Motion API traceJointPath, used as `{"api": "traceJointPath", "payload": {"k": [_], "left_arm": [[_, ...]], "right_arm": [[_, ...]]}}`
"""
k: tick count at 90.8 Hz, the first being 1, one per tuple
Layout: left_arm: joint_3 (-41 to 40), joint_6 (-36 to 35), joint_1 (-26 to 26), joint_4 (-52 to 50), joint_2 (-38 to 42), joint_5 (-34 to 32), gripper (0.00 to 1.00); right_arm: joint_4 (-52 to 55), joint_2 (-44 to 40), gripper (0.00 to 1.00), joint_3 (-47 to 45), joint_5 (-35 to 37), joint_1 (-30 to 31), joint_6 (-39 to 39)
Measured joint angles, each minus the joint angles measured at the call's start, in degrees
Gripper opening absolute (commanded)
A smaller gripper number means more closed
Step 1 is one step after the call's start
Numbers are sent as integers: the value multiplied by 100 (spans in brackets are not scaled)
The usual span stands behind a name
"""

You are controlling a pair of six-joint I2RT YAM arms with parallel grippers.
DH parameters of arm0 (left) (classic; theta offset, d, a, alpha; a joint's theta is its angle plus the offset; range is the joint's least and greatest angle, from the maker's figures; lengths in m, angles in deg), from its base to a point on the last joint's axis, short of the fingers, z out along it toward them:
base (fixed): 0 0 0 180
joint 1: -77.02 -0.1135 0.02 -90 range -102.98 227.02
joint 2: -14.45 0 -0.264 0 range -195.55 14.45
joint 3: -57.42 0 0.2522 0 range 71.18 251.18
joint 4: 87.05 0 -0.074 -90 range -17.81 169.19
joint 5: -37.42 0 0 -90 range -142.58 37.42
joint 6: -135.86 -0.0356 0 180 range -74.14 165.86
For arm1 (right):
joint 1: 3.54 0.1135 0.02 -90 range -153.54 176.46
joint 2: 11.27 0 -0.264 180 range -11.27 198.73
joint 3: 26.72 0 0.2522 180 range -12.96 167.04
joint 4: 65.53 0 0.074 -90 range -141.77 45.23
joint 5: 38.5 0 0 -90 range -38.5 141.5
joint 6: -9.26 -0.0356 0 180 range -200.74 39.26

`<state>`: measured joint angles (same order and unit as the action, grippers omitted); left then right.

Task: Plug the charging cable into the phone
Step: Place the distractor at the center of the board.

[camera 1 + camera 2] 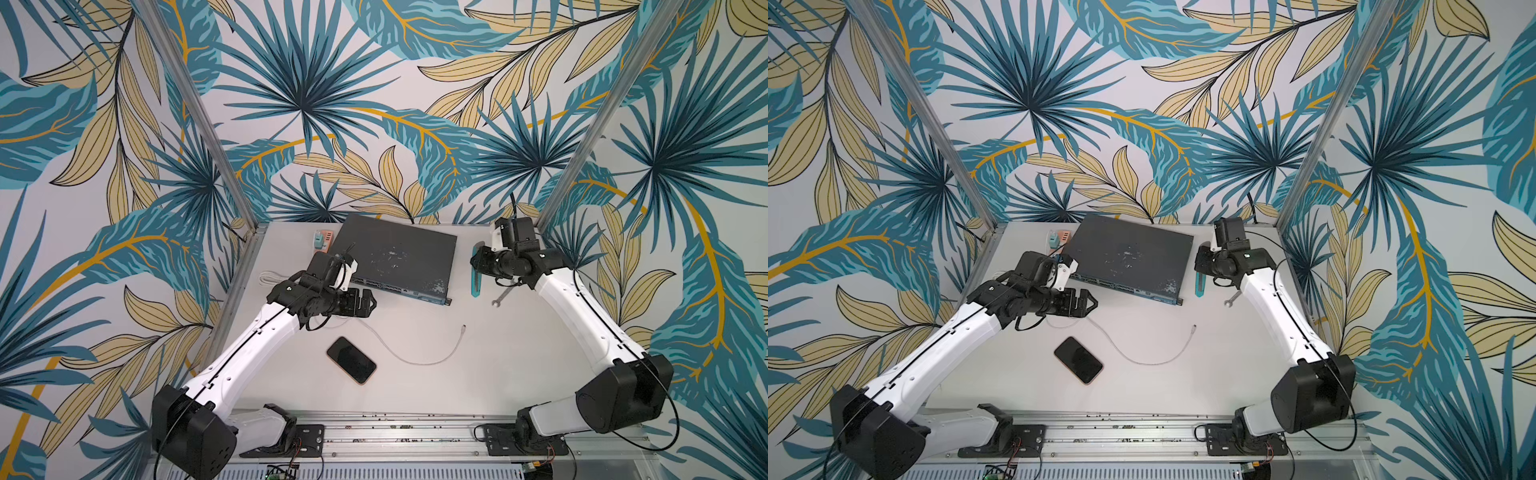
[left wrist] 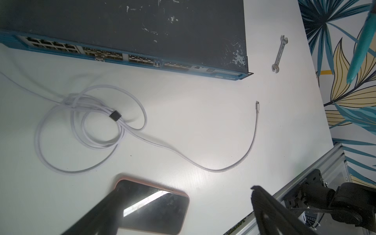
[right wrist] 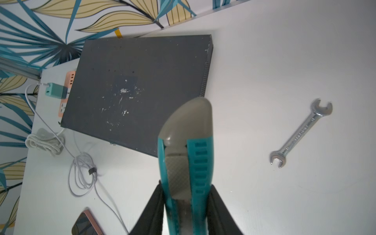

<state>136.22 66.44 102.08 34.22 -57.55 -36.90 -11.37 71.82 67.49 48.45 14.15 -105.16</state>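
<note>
Nothing is plugged in yet: the charging cable lies apart from the phone. The left tool gapes empty; the right tool clenches a teal utility knife.

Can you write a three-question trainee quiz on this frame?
1. True or false: the charging cable is plugged into the phone.
2. What does the right gripper hold? A wrench; B teal utility knife; C nothing.
3. Fill in: the left gripper's fingers are ____.

Key: 1 false, its tip lies loose on the table; 2 B, the teal utility knife, while the wrench lies on the table; 3 open.
</note>
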Motion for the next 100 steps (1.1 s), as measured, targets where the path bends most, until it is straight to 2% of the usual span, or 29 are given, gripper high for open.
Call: {"api": "traceJointPath", "payload": {"k": [50,100], "left_arm": [[0,184,0,227,2,243,100],[-181,562,0,920,-24,647,100]], "right_arm": [[-503,-372,22,-1613,-538,-2085,-520],[-1217,-205,22,-2516,-538,-2938,-649]]}}
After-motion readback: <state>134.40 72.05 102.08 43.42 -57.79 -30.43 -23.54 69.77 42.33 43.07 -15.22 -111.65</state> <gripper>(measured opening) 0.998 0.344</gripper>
